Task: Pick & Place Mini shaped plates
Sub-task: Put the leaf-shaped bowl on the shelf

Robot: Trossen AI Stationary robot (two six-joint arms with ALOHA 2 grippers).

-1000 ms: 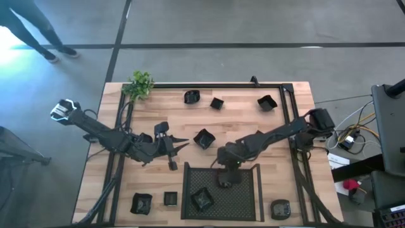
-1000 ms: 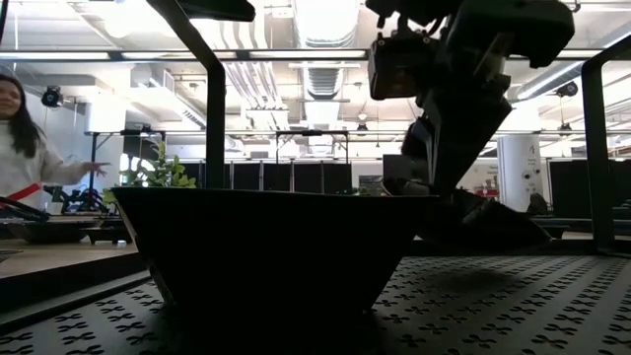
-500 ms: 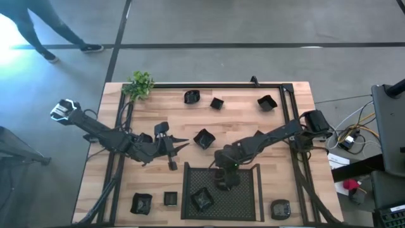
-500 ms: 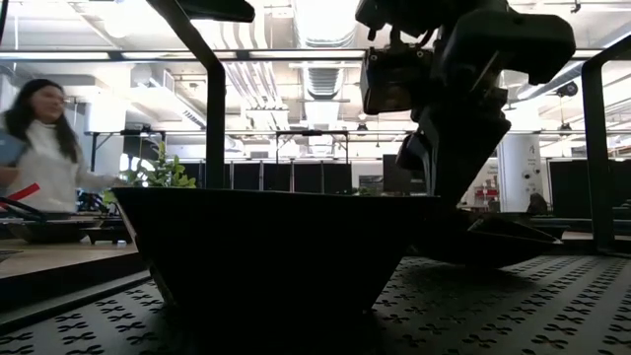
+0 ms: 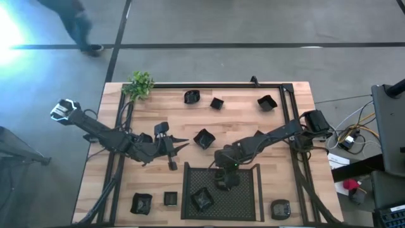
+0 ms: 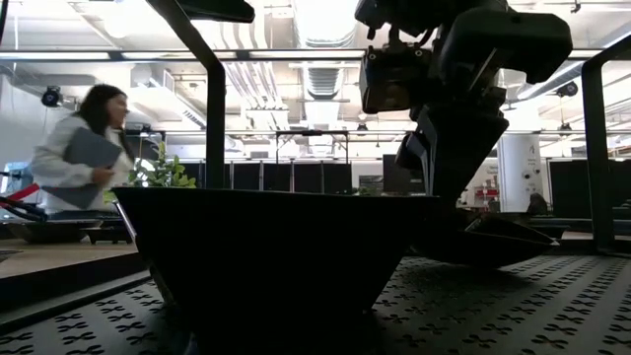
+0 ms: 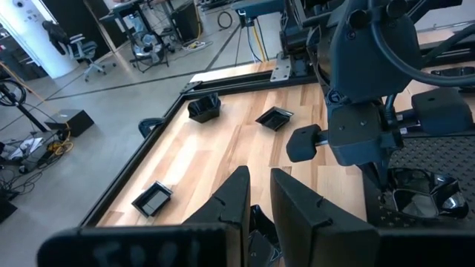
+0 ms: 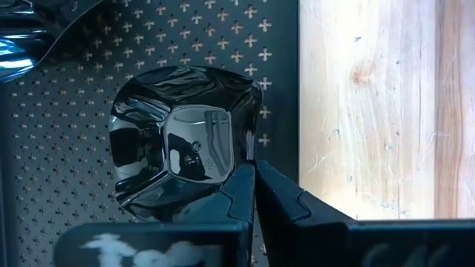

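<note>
Right gripper (image 8: pixel 254 185): jaws pinched shut on the rim of a tiny glossy black angular plate (image 8: pixel 182 141), over the black perforated mesh tray (image 8: pixel 67 133).
Left gripper (image 7: pixel 258 194): narrow gap, empty, waiting above the wooden table (image 7: pixel 215 141).
Handling: probably light, stiff and slippery; the thin rim is the sensible hold.

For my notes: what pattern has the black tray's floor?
The tray has rows of small cross-shaped holes, clearest in the right wrist view.

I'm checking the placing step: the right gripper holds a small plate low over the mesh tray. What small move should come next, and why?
Probably open the right gripper to let go. Its fingers pinch the rim of the glossy plate, which already looks to be resting on the mesh tray, near another plate.
</note>
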